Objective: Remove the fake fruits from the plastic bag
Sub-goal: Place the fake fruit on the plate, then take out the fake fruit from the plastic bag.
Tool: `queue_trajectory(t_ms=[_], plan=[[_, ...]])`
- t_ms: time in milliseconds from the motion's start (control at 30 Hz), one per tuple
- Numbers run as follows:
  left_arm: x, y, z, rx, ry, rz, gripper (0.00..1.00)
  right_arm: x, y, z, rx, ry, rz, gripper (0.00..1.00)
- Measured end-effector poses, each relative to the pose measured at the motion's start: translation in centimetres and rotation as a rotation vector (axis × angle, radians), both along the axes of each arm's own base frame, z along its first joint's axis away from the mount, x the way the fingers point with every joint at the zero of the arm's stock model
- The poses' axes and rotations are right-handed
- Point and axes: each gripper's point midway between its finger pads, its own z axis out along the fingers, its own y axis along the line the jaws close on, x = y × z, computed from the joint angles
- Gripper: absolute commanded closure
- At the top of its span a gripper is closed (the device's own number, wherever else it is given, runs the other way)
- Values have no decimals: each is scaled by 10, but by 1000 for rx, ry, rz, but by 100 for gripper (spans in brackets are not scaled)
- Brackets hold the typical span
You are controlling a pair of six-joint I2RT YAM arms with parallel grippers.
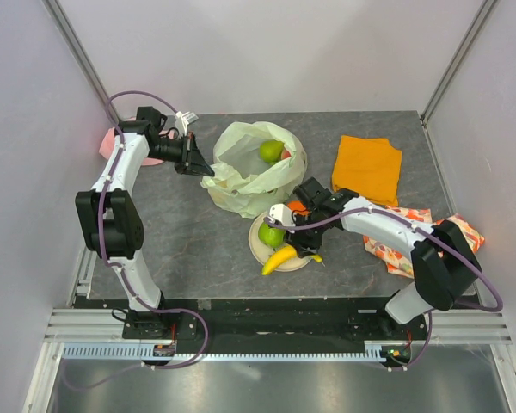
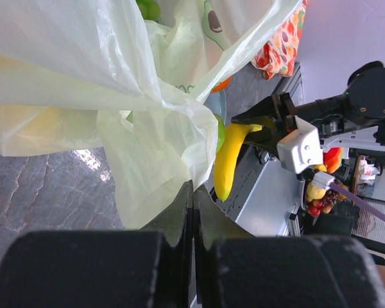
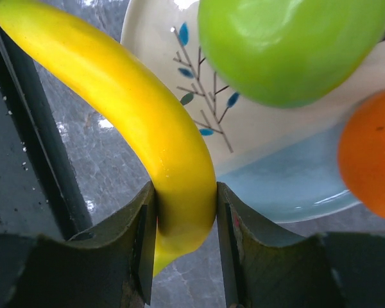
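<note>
We are at the set-down of one fruit. The right gripper [image 3: 185, 221] is clamped on the tail end of the yellow banana [image 3: 115, 96], whose body lies across the near rim of the plate [image 3: 269, 186]. The green apple [image 3: 289, 45] and the orange [image 3: 372, 154] are already on the plate. At the far left the left gripper [image 1: 205, 169] is closed, pinching the left rim of the plastic bag [image 1: 241, 185] so the mouth gapes. The bag sits just beyond the plate, and a green fruit [image 1: 271, 151] shows inside it, so we judge the task only part done. Next the right jaws must part and leave the banana on the plate, then rise clear without dragging it off the rim. After that we swing far to the bag mouth for that green fruit, with the left pinch holding the opening
</note>
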Motion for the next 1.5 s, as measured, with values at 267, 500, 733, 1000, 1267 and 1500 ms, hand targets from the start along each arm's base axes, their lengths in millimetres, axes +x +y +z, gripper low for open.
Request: queue_trajectory(t_ms=[267, 500, 733, 1000, 1267, 1500], plan=[[0, 0, 0, 0, 0, 0, 99, -15, -8, -20, -44, 88, -45, 73], [0, 0, 0, 0, 2, 0, 98, -9, -4, -29, -51, 100, -62, 71], [-3, 0, -3, 1, 10, 0, 98, 0, 1, -36, -54, 87, -63, 54], [-4, 0, -3, 1, 10, 0, 98, 0, -2, -36, -72, 84, -54, 2], [-4, 0, -3, 1, 7, 0, 99, 14, 5, 6, -55, 40, -64, 2], [-18, 0, 2, 3, -7, 1, 98, 78, 31, 120, 150, -79, -234, 2]])
